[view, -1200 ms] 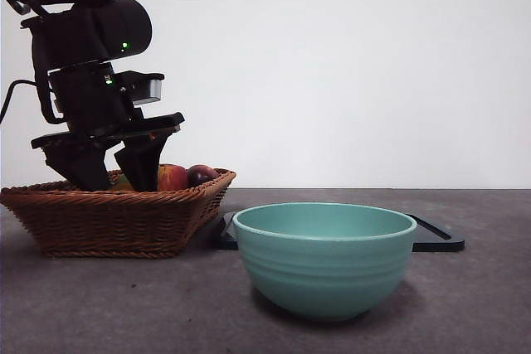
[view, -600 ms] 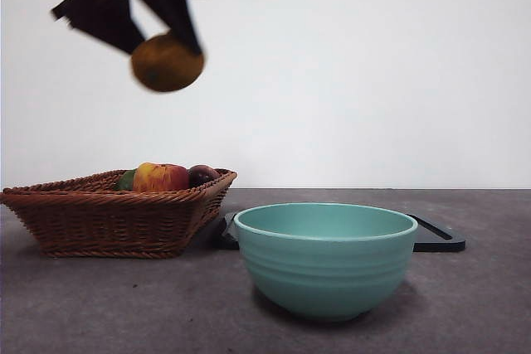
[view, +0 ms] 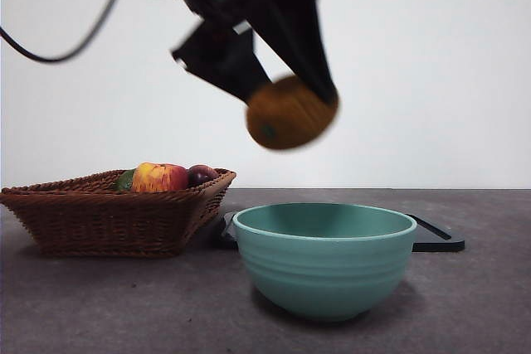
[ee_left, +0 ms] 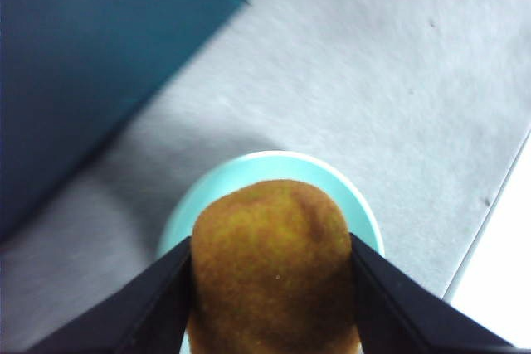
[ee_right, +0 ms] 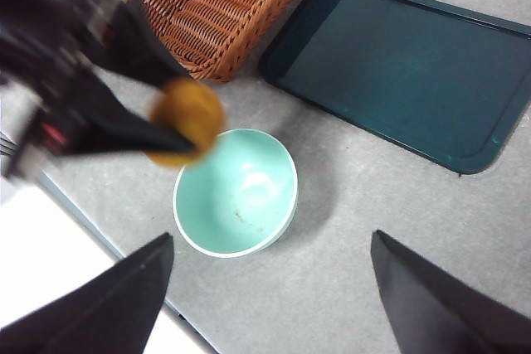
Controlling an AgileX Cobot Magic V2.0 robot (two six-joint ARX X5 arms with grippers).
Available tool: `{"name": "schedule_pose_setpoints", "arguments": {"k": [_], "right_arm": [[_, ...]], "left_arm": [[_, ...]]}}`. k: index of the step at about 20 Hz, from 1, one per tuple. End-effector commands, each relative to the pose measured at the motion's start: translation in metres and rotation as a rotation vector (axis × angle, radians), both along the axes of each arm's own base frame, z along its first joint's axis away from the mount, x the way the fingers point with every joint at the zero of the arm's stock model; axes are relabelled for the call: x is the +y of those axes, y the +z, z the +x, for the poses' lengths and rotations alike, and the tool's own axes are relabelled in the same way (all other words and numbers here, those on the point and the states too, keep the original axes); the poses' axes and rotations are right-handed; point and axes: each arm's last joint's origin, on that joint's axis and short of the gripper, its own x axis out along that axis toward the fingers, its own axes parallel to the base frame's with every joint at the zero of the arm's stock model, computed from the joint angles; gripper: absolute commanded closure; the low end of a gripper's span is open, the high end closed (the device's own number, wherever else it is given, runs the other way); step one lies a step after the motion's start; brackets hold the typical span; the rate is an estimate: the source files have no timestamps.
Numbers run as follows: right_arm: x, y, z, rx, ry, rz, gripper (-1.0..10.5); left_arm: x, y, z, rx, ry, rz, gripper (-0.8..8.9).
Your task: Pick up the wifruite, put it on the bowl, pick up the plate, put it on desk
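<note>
My left gripper (view: 290, 109) is shut on the wifruite (view: 288, 113), an orange-brown oval fruit, and holds it in the air above the teal bowl (view: 324, 258). In the left wrist view the wifruite (ee_left: 271, 267) sits between the two black jaws with the bowl (ee_left: 348, 196) right under it. The right wrist view shows the left arm with the wifruite (ee_right: 187, 120) beside the bowl (ee_right: 236, 193) from high up. My right gripper (ee_right: 265, 304) is open and empty, high above the desk (view: 465, 304). The dark flat tray (ee_right: 402, 68), the plate, lies behind the bowl.
A wicker basket (view: 108, 217) stands at the left with a red-and-yellow apple (view: 160, 178), a dark purple fruit (view: 202, 175) and something green in it. The tray's edge (view: 436, 238) shows behind the bowl in the front view.
The left gripper has lifted the wifruite out of the basket and carried it to the right, from high above the basket to a spot above the bowl.
</note>
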Motion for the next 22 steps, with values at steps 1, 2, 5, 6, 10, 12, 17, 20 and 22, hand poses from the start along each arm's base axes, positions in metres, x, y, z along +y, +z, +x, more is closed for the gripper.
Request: {"name": "schedule_pose_setpoints", "arguments": {"k": [1,2,5,6,10,12,17,20,22], "right_arm": [[0.001,0.005,0.001,-0.019,0.006,0.006,5.7],[0.001,0.005,0.001,-0.019,0.006,0.006,5.7],[0.001,0.005,0.001,-0.019,0.006,0.006,5.7],[0.001,0.005,0.001,-0.019,0.006,0.006,5.7],[0.001,0.005,0.001,-0.019,0.006,0.006,5.7],[0.001,0.005,0.001,-0.02,0.006,0.006,5.7],[0.001,0.005,0.001,-0.02,0.006,0.006,5.7],[0.001,0.005,0.001,-0.02,0.006,0.006,5.7],[0.001,0.005,0.001,-0.02,0.006,0.006,5.7]], "left_arm": [[-0.021,-0.016,0.002,0.001,-0.031,0.025,6.04],[-0.027,-0.025,0.001,0.004,-0.034,0.051,6.04],[-0.04,-0.05,0.002,0.023,-0.05,0.119,6.04],[-0.043,-0.056,0.002,0.029,-0.056,0.13,6.04],[-0.051,-0.073,0.001,0.023,-0.052,0.186,5.96],[-0.052,-0.076,0.0,0.03,-0.056,0.196,5.94],[-0.053,-0.076,-0.002,0.03,-0.062,0.196,4.91],[-0.053,-0.076,-0.002,0.03,-0.063,0.196,4.9],[-0.053,-0.074,-0.002,0.03,-0.06,0.192,4.91]]}}
